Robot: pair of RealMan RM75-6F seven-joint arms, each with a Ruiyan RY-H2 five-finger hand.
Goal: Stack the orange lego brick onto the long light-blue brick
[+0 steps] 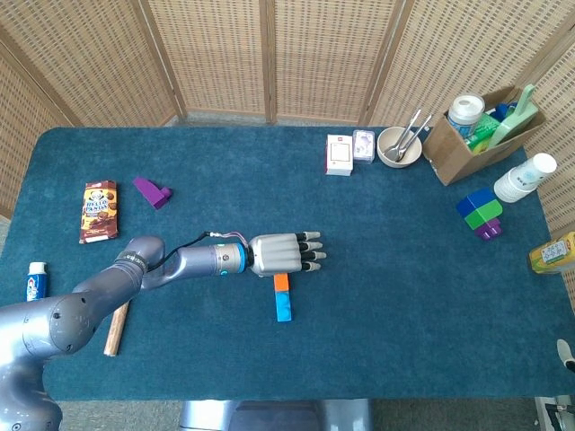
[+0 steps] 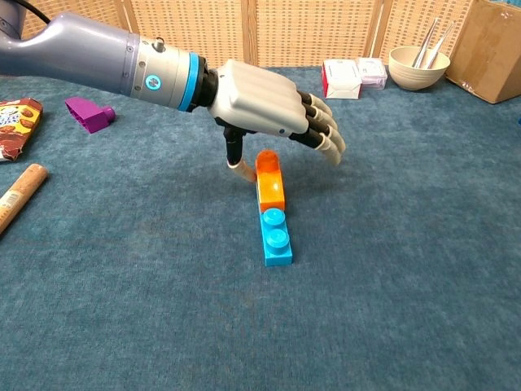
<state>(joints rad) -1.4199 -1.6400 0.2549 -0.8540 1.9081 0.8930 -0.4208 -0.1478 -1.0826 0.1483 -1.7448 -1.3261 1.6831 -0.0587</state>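
Orange brick [image 2: 270, 184] is already sitting on the far end of the long light-blue brick [image 2: 277, 239], middle of the chest view, lower centre in the head view. Left hand [image 2: 264, 106] hovers just above it, fingers spread, holding nothing. I'd say lift straight up and away so the thumb doesn't knock the stack crooked. Right hand is just visible at the right edge of the head view.
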